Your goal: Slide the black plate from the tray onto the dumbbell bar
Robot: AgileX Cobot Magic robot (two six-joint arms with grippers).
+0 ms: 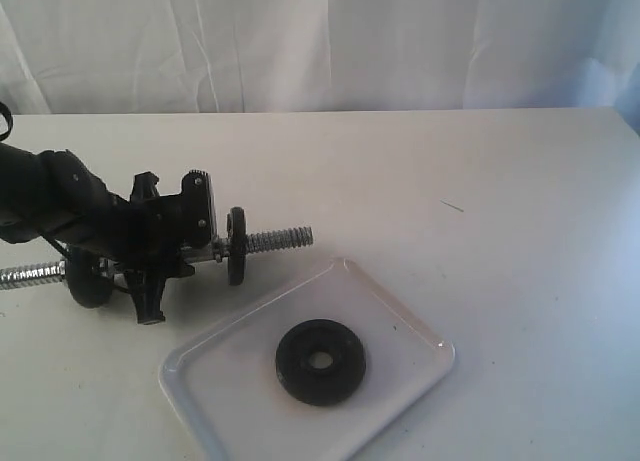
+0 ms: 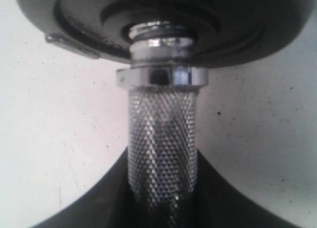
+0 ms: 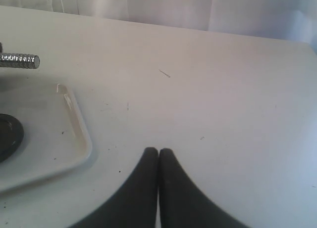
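Note:
The black plate lies flat in the white tray near the table's front; its edge also shows in the right wrist view with the tray. The dumbbell bar is held roughly level just above the table at the left. My left gripper is shut on its knurled middle, close to a chrome collar. The bar's free threaded end points right, just behind the tray. My right gripper is shut and empty above bare table beside the tray; the exterior view does not show it.
A thin black disc sits on the bar just beyond the collar, filling the far side of the left wrist view. Another dark disc sits on the bar's left part. White curtain backs the table.

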